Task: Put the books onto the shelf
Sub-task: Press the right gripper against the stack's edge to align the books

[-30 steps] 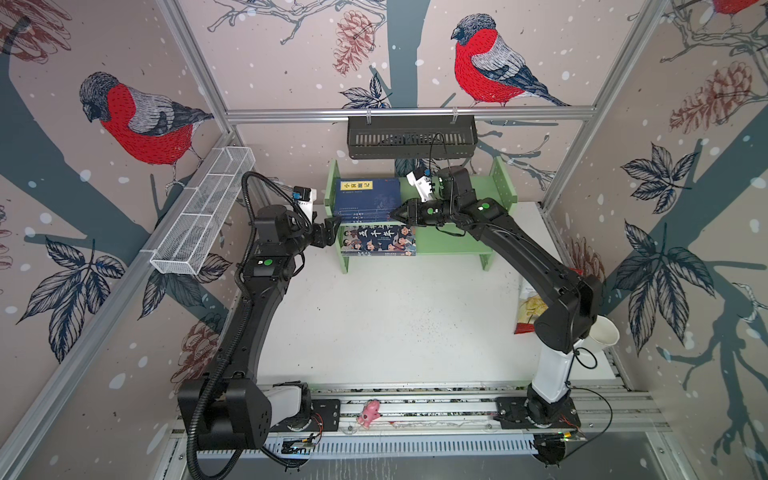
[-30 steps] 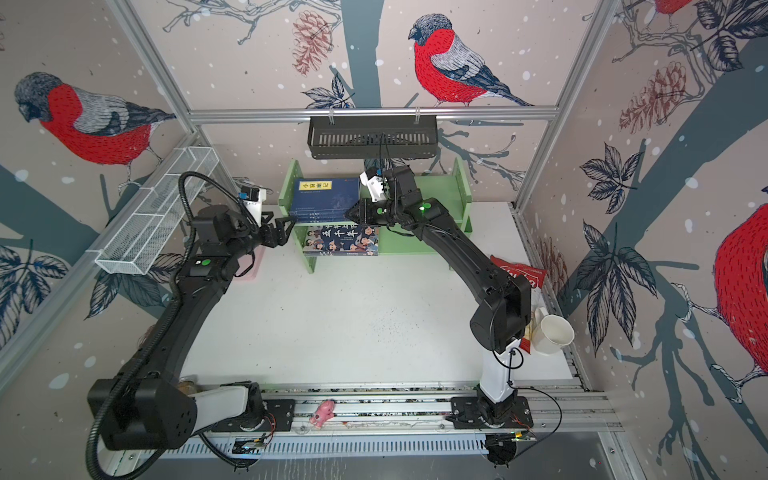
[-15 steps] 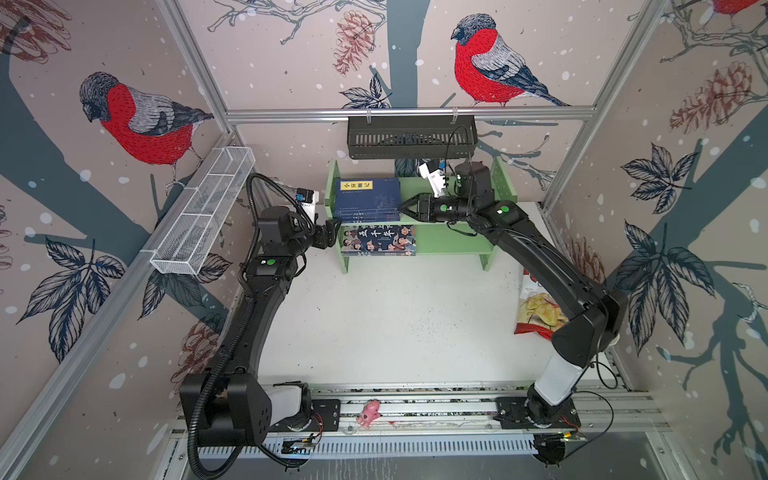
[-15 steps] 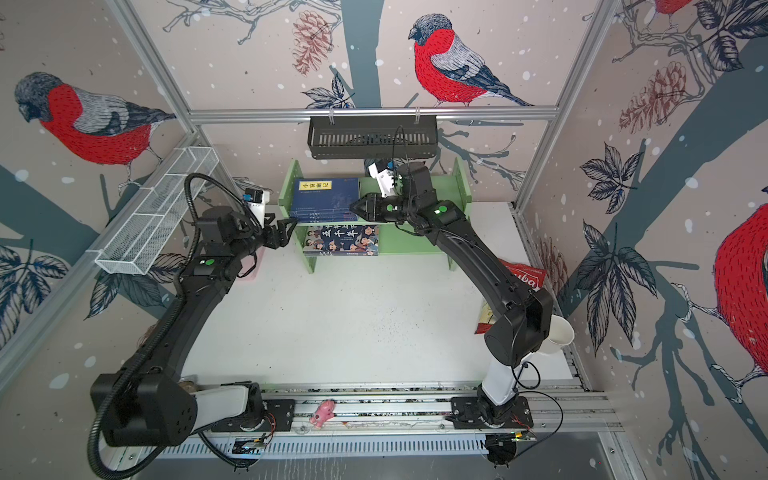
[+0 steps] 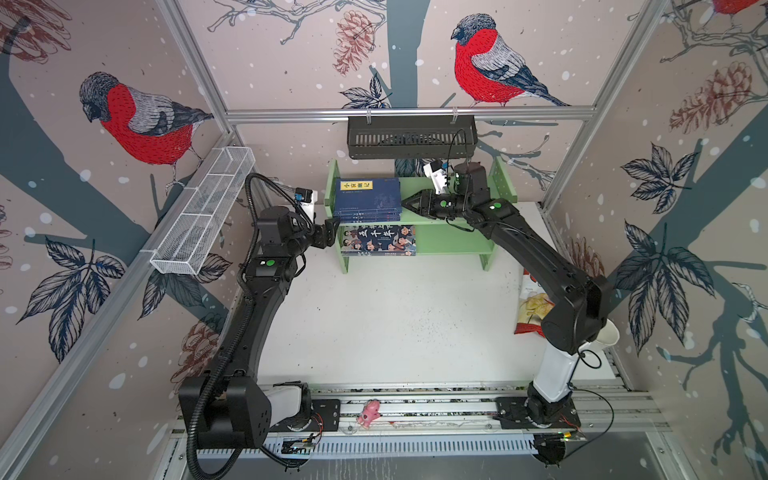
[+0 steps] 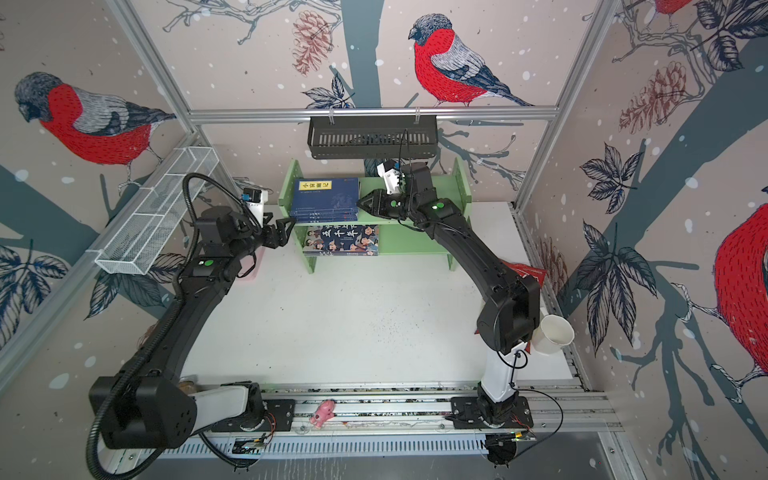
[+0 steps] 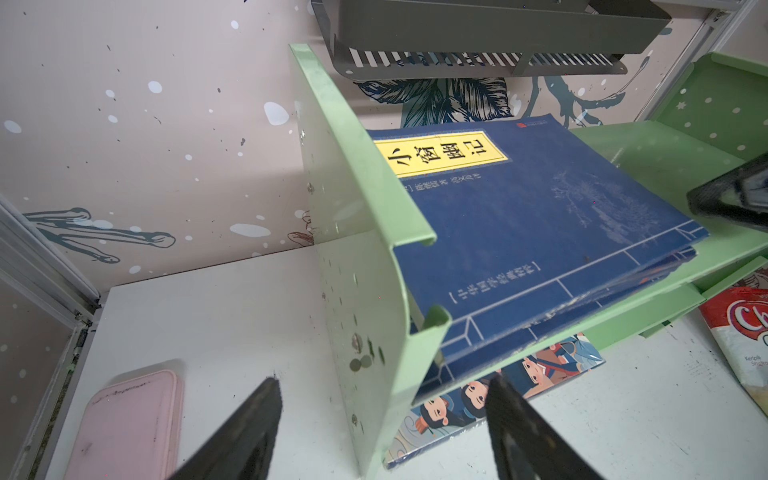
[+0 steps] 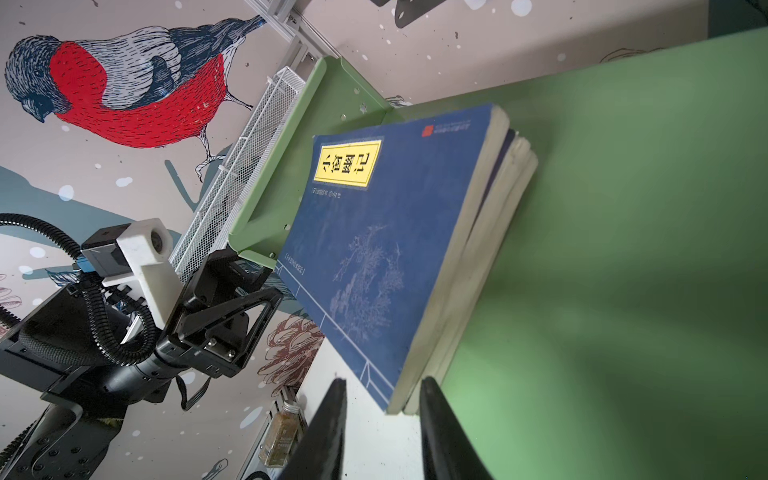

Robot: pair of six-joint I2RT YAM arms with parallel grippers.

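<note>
Navy books (image 5: 368, 197), at least three stacked, lie flat on the upper tier of the green shelf (image 5: 451, 243), long axis along the shelf, yellow-labelled end against the left side panel (image 5: 331, 187). One cartoon-covered book (image 5: 380, 240) lies flat on the lower tier, also lengthwise. Left end effector (image 5: 331, 232) hangs released, jaws wide astride that panel's front edge. Right end effector (image 5: 404, 203), jaws narrowly parted and gripping nothing, sits at the stack's right end.
</note>
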